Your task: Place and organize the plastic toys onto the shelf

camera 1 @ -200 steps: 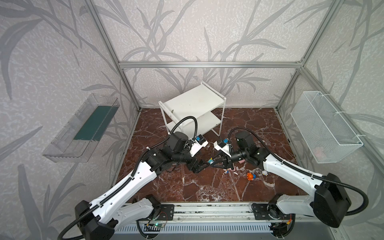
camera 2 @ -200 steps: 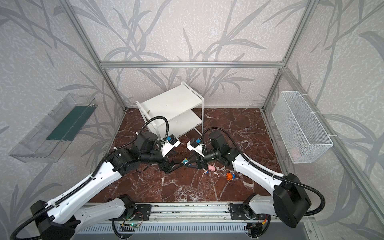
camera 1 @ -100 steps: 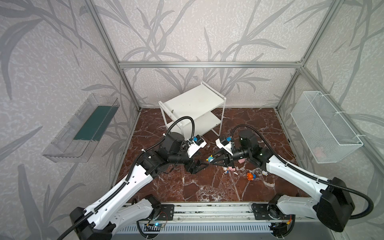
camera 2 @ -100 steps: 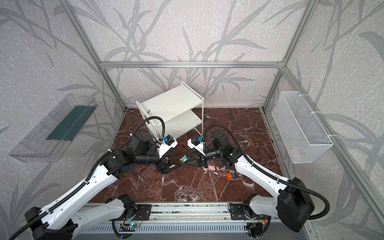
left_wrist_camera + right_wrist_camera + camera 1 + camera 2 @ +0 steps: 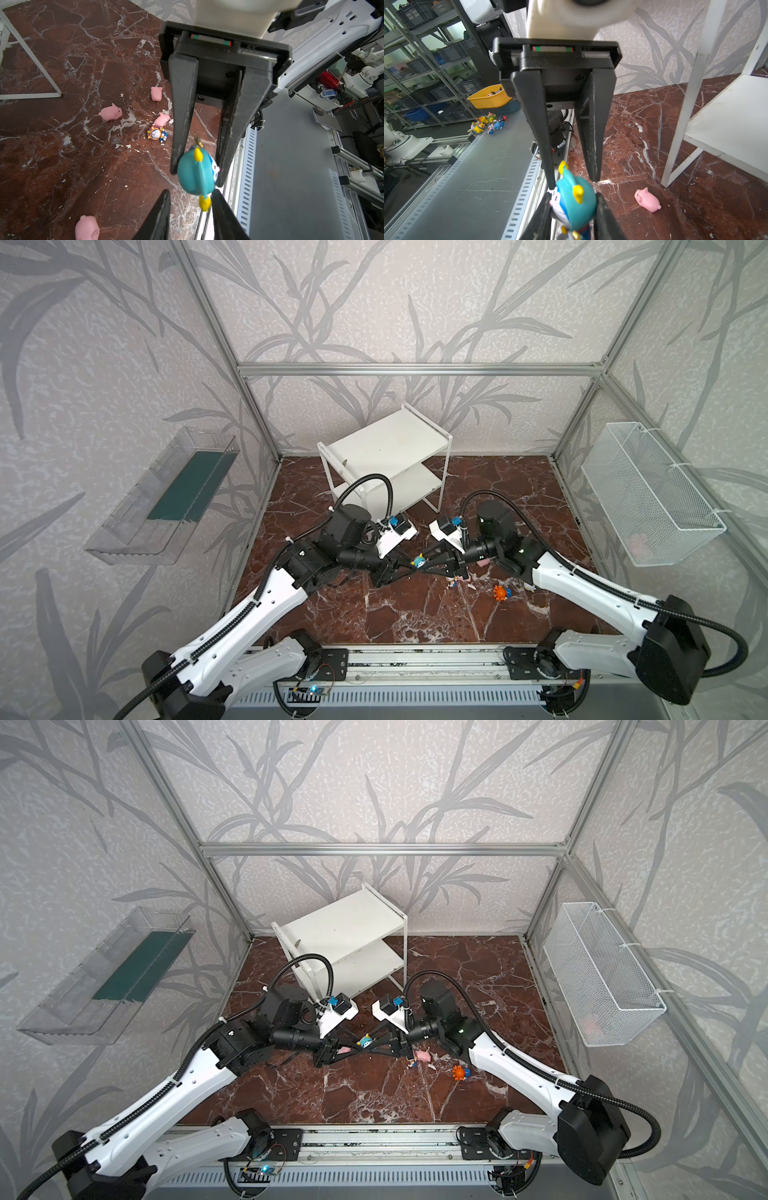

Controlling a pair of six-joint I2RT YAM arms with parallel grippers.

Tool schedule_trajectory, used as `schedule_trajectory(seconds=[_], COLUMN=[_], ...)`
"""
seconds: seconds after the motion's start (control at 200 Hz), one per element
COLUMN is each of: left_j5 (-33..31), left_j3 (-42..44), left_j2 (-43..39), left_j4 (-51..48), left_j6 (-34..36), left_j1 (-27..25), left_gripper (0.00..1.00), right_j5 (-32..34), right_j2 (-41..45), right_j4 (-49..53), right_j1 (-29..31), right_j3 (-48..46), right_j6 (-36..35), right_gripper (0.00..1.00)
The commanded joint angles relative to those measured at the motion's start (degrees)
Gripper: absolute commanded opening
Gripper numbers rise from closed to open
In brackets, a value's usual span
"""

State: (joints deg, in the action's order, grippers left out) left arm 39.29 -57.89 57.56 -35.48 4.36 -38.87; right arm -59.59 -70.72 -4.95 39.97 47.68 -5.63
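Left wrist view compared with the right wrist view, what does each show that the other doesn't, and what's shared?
Only the left wrist view: a blue-and-white figurine lying beside a pink pig. Only the right wrist view: a yellow basket in the background. Both: part of the shelf, and the teal figurine gripped in the right end effector.

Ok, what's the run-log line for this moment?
phase: handover | right pincer: shut on teal figurine | left pincer: open around it | shelf: no toys seen
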Motion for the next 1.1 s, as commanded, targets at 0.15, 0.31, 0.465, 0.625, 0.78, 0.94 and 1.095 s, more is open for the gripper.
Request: schedule_trajectory(seconds=[0.15,0.31,0.465,0.625,0.78,0.94,1.095], left_j5=[0.45,0.4,-0.46,-1.11,-0.81,-0.04,0.08], left_j3=[-0.65,-0.65,-0.47,-0.39,-0.3,-0.3,-0.3], left_j2=[-1.05,-1.2,-1.63,-1.8,-1.93,-1.92,-1.93], left_j4=[0.26,0.17,0.25,0.46,0.85,1.05,1.13], left_j6=[1.09,1.18,1.26,1.27,1.09,0.84,0.83], left_j1=[0.67,0.96,1.24,1.65,1.88,2.11,2.16], left_gripper=[0.33,0.21,0.27,0.4,0.39,0.24,0.11], right_j5=[-0.61,-0.52,-0.79,-0.79,-0.62,-0.18,0.24], right_j2=[0.67,0.43,0.05,0.05,0.05,0.06,-0.28], right_j4=[-0.33,-0.1,0.72,1.61,2.65,2.55,2.64], right_j1=[1.34,1.45,1.84,2.09,2.51,2.67,2.66], right_j3=[0.83,1.01,1.3,1.67,2.15,2.23,2.28], right_j6=[-0.41,-0.55,-1.1,-1.58,-2.11,-2.26,-2.23], right_gripper=[0.29,0.29,0.29,0.28,0.29,0.28,0.29])
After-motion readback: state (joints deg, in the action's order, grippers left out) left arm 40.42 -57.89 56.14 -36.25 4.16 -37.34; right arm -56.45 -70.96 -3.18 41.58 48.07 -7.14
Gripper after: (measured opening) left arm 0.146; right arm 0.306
